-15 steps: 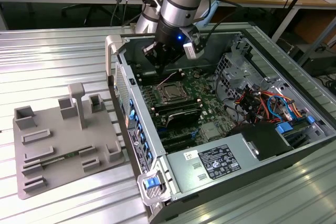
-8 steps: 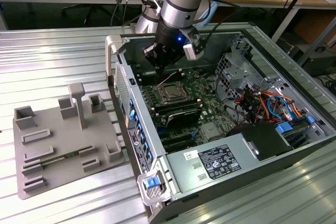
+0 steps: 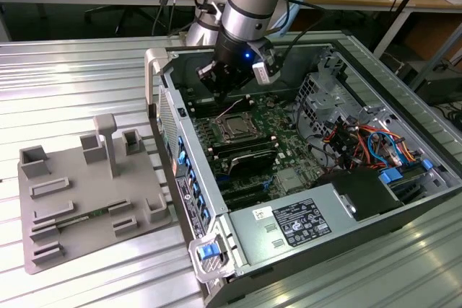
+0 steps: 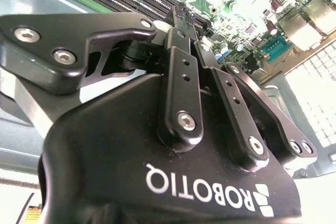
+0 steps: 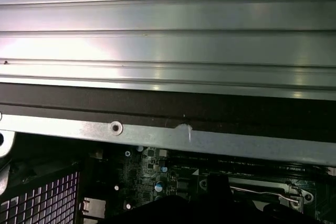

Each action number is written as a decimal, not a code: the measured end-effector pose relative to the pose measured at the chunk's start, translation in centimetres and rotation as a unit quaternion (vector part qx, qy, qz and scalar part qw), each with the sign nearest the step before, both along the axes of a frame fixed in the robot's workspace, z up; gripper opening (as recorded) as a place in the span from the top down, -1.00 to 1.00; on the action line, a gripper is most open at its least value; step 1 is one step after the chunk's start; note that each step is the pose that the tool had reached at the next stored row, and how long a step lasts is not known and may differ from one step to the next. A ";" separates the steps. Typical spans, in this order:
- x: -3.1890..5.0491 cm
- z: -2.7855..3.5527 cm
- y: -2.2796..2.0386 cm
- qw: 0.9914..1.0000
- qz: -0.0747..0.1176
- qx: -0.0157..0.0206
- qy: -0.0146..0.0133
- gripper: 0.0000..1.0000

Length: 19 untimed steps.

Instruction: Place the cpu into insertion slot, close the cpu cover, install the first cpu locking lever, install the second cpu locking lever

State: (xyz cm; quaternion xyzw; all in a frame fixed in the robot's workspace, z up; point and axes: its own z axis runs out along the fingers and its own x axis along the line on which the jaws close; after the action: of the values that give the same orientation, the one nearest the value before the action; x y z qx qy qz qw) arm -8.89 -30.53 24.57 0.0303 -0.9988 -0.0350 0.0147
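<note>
- In the exterior view an open computer case (image 3: 303, 178) lies on a ribbed metal desk (image 3: 79, 77), filling the centre and right of the frame.
- The arm (image 3: 249, 5) comes down from the top centre; its pincer (image 3: 225, 91) hangs inside the case, just above the upper edge of the motherboard (image 3: 281, 128).
- The second wrist view shows the black body and linkages of the pincer (image 4: 178, 30) up close, with the fingers drawn close together at the tips; whether anything is held between them I cannot tell.
- The insertion slot (image 3: 234, 127) sits near the middle of the frame, just below the pincer and apart from it.
- Inside it the silvery-grey top of the cpu (image 3: 235, 128) shows, with the thin metal cpu cover (image 3: 224, 120) framing it; whether the cover is latched I cannot tell.
- Long black memory slots (image 3: 249, 155) lie just below the slot.
- A grey power supply box (image 3: 289, 225) sits at the lower middle of the case.
- A grey holder tray (image 3: 86, 192) with upright posts lies on the desk at the lower left, close beside the case.
- In the first wrist view the case wall (image 5: 168, 135) crosses the middle, with the board at the bottom.
</note>
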 end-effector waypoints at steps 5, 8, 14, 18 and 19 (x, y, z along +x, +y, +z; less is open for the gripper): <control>0.04 -0.18 0.00 1.000 0.000 0.000 0.000 0.79; 0.06 -0.24 0.00 1.000 0.000 0.000 0.000 0.79; 0.11 -0.38 0.00 1.000 0.000 0.000 0.000 0.79; 0.23 -0.53 0.00 1.000 0.000 0.000 0.000 0.79; 0.25 -0.54 0.00 1.000 0.000 0.000 0.000 0.79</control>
State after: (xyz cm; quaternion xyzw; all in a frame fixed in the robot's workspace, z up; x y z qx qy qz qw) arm -8.64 -30.53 24.03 0.0305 -0.9988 -0.0349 0.0147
